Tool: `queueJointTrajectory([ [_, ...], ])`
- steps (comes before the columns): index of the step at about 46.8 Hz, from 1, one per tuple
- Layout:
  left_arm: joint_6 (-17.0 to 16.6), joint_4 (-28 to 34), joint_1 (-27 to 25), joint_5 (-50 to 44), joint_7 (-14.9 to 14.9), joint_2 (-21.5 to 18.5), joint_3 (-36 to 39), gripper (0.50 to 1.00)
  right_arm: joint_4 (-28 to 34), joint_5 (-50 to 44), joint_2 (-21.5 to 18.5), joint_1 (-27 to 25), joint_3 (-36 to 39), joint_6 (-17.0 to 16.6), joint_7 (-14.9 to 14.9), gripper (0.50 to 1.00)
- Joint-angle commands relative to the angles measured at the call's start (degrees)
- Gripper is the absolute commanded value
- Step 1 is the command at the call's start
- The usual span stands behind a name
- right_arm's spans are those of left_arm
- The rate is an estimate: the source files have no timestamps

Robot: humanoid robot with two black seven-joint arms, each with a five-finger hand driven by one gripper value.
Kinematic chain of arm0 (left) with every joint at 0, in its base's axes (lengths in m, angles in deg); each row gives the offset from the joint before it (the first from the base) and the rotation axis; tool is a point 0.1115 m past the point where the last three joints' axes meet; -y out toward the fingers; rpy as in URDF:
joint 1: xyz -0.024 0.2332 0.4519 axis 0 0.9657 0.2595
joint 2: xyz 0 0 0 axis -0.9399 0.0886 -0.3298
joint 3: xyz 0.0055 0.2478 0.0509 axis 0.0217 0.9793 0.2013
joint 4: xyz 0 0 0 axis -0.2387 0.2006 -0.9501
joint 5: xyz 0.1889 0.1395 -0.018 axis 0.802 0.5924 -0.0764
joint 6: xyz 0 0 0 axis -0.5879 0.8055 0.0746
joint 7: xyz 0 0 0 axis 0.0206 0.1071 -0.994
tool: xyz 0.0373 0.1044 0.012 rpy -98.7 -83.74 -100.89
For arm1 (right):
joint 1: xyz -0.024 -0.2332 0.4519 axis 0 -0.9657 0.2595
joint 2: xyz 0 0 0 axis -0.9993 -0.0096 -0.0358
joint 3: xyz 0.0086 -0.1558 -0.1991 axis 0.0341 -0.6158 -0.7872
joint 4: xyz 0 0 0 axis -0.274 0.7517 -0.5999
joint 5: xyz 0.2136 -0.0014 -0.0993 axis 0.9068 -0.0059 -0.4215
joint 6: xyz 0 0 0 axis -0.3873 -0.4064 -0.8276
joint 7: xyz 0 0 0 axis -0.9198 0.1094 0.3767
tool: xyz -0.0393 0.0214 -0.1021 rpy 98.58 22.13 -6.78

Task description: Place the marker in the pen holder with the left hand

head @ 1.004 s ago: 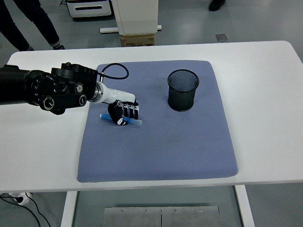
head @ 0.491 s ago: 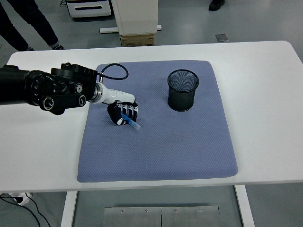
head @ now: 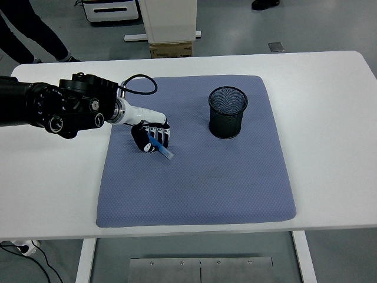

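The left robot hand [head: 151,137], black with white bands on the fingers, is reaching in from the left on a thick black arm [head: 53,109]. It is curling its fingers tight around a thin blue marker [head: 161,148]. The marker is sticking out from under the robot hand and is pointing down and to the right. Its free end is sitting just above or on the mat; I cannot tell which.

The robot hand is hanging over the left part of a soft blue-grey square mat [head: 200,177]. The mat is lying flat on the big white table [head: 330,118] and is covering most of the middle of it.

A round black wire-mesh pen holder [head: 227,112] is standing upright on the far right part of the mat. It is well apart from the marker and the robot hand. Its mouth is open at the top.

A thin black cable [head: 140,79] is looping up from the wrist of the arm.

At the top left corner, the dark legs of a person [head: 32,32] are showing on the grey floor behind the table.
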Motion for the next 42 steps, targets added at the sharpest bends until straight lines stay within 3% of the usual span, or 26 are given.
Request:
queueJointTrajectory([
  [1,0.0,0.0,-0.3,-0.1,0.0,-0.1,-0.2,0.502,0.0,0.0,0.0,0.0,0.0,0.0,0.0,1.0],
  [42,0.6,-0.5,-2.9,-1.0,0.6,-1.0,-4.7,0.505,0.0,0.0,0.0,0.0,0.0,0.0,0.0,1.0],
])
